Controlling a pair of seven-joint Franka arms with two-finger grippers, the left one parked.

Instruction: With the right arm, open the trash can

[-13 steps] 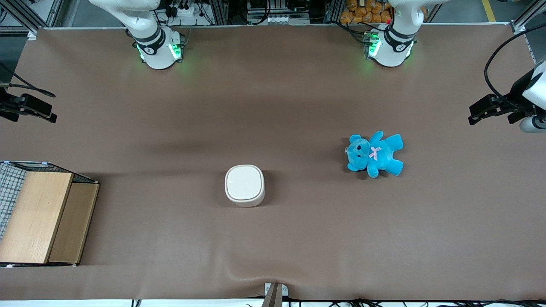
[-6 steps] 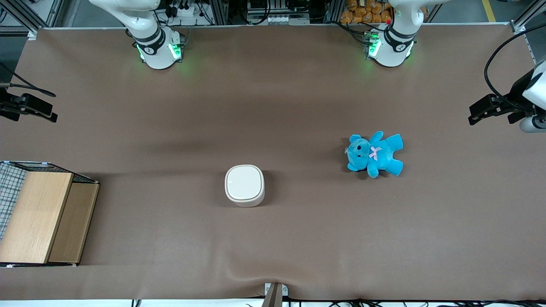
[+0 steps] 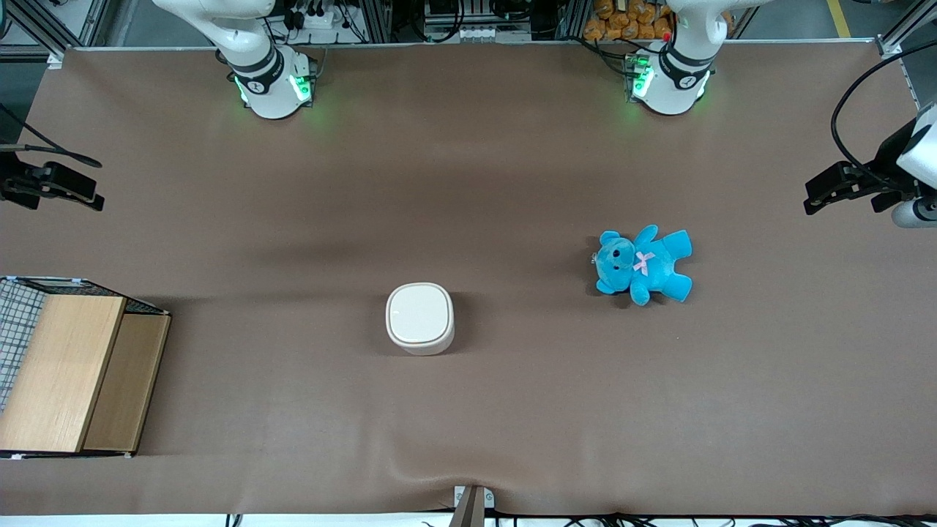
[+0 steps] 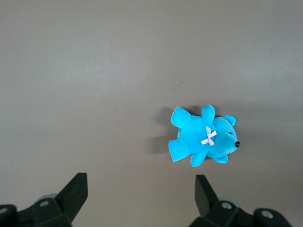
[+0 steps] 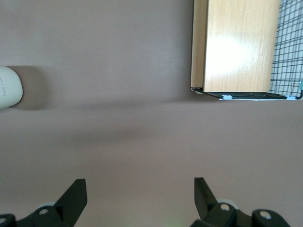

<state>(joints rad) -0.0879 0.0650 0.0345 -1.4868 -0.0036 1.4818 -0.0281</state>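
Small cream-white rounded-square plastic trash can stands upright mid-worktop, lid shut, outline near square so no clear long axis, hinge side not discernible | black two-finger gripper, fingers spread and empty, hangs high toward the working arm's end, well apart from it | bring it low over the lid edge first.

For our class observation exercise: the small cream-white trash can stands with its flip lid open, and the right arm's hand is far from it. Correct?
Not quite. The front view shows the small cream-white plastic trash can with its lid shut. The black two-finger hand is indeed far from it, open, above the working arm's end of the table.
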